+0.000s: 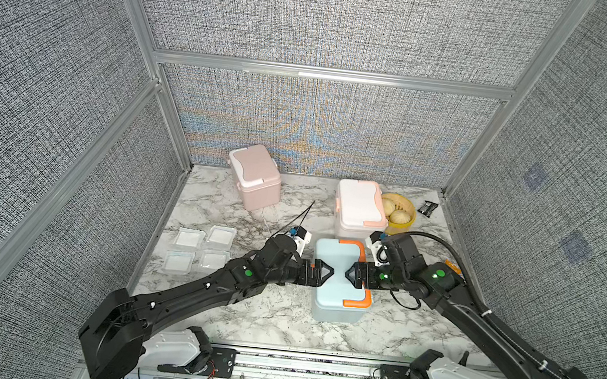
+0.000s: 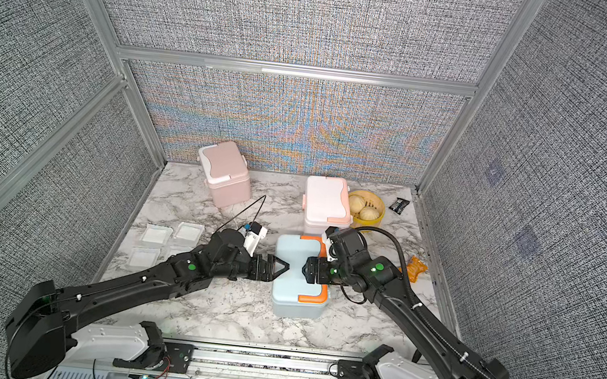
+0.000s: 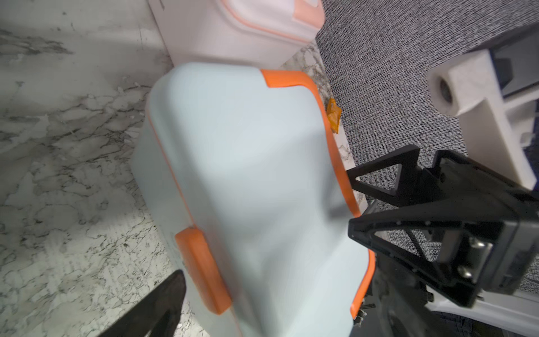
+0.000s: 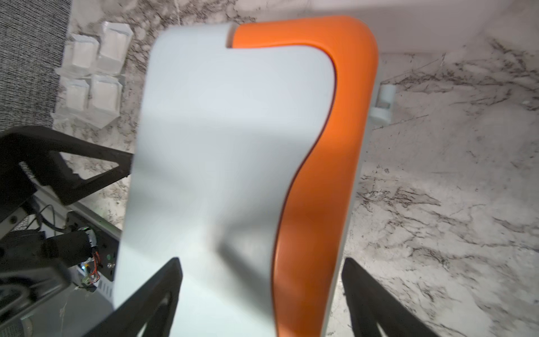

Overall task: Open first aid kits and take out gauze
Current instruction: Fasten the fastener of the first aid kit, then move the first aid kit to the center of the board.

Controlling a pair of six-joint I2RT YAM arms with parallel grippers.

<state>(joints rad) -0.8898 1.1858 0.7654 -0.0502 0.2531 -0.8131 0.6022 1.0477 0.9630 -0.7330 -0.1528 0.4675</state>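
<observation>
We are looking at the light blue first aid kit standing near the middle of the marble bench, its lid sitting down and its orange handle lying flat along the lid's right side. Both arms are reaching over it from opposite sides. The left end effector is sitting at the lid's left edge, jaws spread wide and holding nothing; in its own wrist view both of its fingers are showing, one beside the kit's orange latch and one past the lid's handle side. The right end effector is facing it at the lid's right edge, likewise spread wide and empty; in the right wrist view its two fingers are standing either side of the handle and part of the lid. Four wrapped gauze pads are lying in a tight square on the bench's left side, edges touching, well apart from the blue kit. The dusty pink kit is standing closed at the back left. The white kit with peach trim is standing closed just behind the blue one, with the yellow basket of buns just beside it on the right. A small black packet is lying near the back right corner, and an orange wrapper is lying by the right edge.
</observation>
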